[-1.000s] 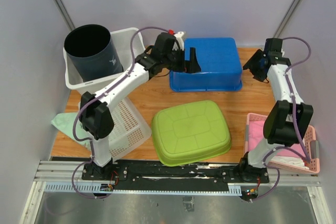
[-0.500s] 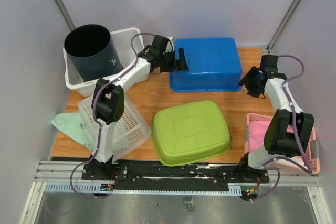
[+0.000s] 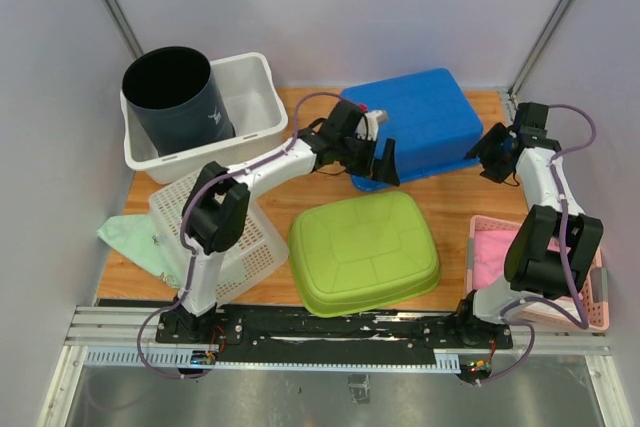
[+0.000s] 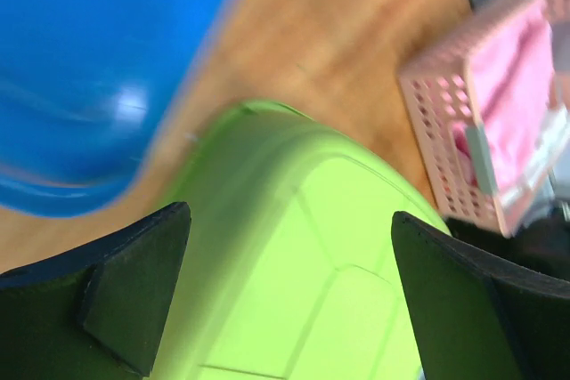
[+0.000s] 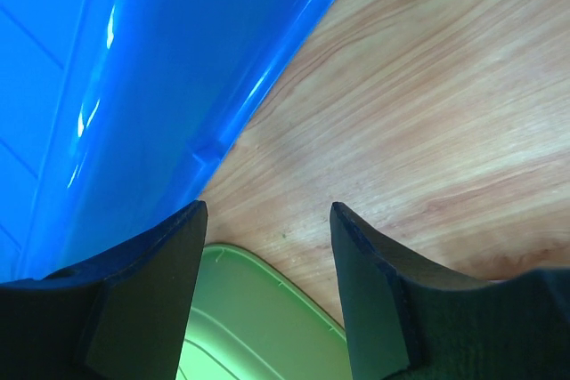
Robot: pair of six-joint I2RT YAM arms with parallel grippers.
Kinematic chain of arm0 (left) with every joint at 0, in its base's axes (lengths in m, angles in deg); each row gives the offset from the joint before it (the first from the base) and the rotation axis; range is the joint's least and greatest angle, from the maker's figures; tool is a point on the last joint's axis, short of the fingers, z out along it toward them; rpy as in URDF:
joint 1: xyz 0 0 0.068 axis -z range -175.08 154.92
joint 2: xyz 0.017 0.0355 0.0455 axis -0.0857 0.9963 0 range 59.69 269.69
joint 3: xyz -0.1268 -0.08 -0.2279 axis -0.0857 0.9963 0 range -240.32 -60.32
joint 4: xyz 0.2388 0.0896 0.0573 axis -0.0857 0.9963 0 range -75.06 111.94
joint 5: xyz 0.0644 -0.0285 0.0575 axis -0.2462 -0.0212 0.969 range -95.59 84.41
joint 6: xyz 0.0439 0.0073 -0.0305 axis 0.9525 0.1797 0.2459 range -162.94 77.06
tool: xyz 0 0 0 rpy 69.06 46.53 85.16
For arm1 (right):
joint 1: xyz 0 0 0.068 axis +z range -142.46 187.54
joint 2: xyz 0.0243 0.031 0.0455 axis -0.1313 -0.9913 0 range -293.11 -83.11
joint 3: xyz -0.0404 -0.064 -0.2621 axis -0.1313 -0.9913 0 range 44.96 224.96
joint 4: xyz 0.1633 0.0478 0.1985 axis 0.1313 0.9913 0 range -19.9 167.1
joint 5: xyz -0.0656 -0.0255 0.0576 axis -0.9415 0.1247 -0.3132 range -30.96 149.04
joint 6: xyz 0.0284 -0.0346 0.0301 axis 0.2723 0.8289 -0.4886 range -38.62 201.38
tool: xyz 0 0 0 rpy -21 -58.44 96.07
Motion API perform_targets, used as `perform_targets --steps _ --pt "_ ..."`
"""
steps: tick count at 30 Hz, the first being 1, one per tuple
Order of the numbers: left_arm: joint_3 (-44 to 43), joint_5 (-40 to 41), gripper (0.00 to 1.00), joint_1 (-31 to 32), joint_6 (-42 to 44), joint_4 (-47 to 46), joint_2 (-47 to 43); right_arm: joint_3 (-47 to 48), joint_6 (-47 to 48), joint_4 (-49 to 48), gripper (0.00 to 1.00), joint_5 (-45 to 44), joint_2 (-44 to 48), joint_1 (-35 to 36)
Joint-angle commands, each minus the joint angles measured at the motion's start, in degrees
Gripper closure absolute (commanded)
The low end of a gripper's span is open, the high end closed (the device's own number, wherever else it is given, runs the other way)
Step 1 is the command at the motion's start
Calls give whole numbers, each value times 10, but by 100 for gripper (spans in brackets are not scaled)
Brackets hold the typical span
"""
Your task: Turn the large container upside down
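Observation:
A blue container (image 3: pixel 415 122) lies bottom up and askew at the back of the table. It also fills the upper left of the left wrist view (image 4: pixel 80 68) and the left of the right wrist view (image 5: pixel 134 68). In front of it lies a wider green container (image 3: pixel 365 252), also bottom up. My left gripper (image 3: pixel 380 165) hangs open at the blue container's front left corner, just behind the green container (image 4: pixel 294 246), and holds nothing. My right gripper (image 3: pixel 485 157) stands open just off the blue container's right end, above bare wood, with nothing between its fingers.
A white bin (image 3: pixel 255 97) holding a black bucket (image 3: pixel 175 97) stands at the back left. A white lattice basket (image 3: pixel 250 237) and a green cloth (image 3: pixel 125 232) lie at the front left. A pink basket (image 3: pixel 478 247) with pink cloth sits at the front right.
The blue container has swung from square to askew. My left gripper moved from its back left edge round to its front left corner. My right gripper shifted slightly toward the front.

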Motion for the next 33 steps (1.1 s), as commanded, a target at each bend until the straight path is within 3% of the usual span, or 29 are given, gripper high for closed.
perform_targets --steps 1,8,14,18,23,33 --pt "6 -41 1 27 31 10 -66 23 -6 -4 41 14 1 -32" --pt "-66 14 1 -21 32 52 -92 12 -39 -13 41 4 7 -52" --pt "-211 81 1 -96 5 62 20 5 -92 -38 42 39 -11 -49" --pt "-311 75 1 -132 -18 53 105 3 -98 -42 43 46 -25 -40" --pt "-335 52 1 -154 -39 -25 161 2 -89 -45 44 52 -43 -18" --pt "-354 56 1 -160 -6 -97 223 -8 -87 -54 45 57 -87 15"
